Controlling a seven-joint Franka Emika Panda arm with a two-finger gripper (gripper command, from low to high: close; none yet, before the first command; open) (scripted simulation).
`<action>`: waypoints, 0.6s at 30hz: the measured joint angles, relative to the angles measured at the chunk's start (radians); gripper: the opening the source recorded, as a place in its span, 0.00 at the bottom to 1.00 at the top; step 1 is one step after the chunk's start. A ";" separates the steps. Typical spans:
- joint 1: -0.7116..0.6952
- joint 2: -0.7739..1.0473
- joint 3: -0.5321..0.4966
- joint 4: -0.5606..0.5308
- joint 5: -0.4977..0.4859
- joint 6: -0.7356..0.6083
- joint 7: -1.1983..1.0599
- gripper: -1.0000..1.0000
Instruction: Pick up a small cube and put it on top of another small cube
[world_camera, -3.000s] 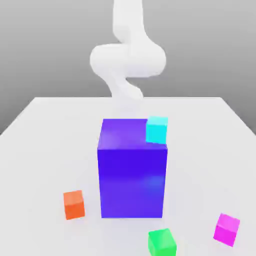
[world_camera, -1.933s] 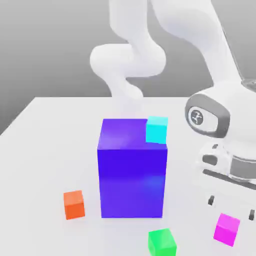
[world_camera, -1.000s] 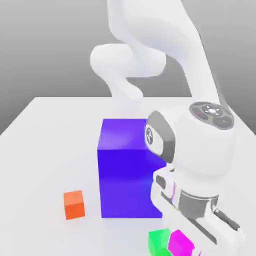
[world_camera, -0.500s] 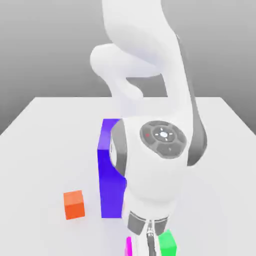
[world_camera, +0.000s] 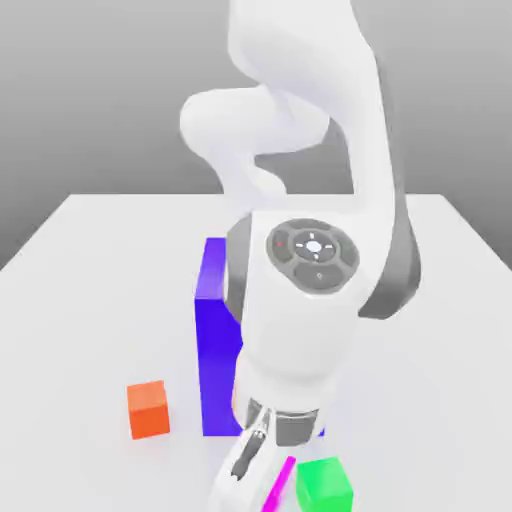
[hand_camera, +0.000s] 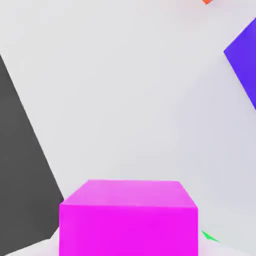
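Over the pale grey table (world_camera: 90, 300), near its front edge, we are carrying the small plain magenta-pink cube (hand_camera: 128, 217), and our gripper (world_camera: 262, 485) is clamped on it. In the exterior view the magenta-pink cube is showing as a thin sliver just beside the small bright green cube (world_camera: 323, 485), on the exterior view's left of it. In the hand view a green tip is peeking out past the pink cube's lower corner, so we are judging that we are not yet centred over the green cube.

To do this step well, we are thinking of sliding sideways until the green cube is sitting squarely beneath the pink one, with edges parallel, and only then lowering. We are wanting to keep clear of the tall blue-purple block (world_camera: 215, 340) right behind the wrist, and of the small orange cube (world_camera: 148, 408), which is lying well apart. Letting go early risks the pink cube tipping off an edge.
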 joint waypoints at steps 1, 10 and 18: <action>0.075 0.000 -0.072 -0.004 0.045 -0.001 0.000 0.00; 0.743 0.151 -0.611 -0.117 0.548 -0.061 0.000 0.00; 0.919 0.231 -0.755 -0.110 0.809 -0.070 -0.022 0.00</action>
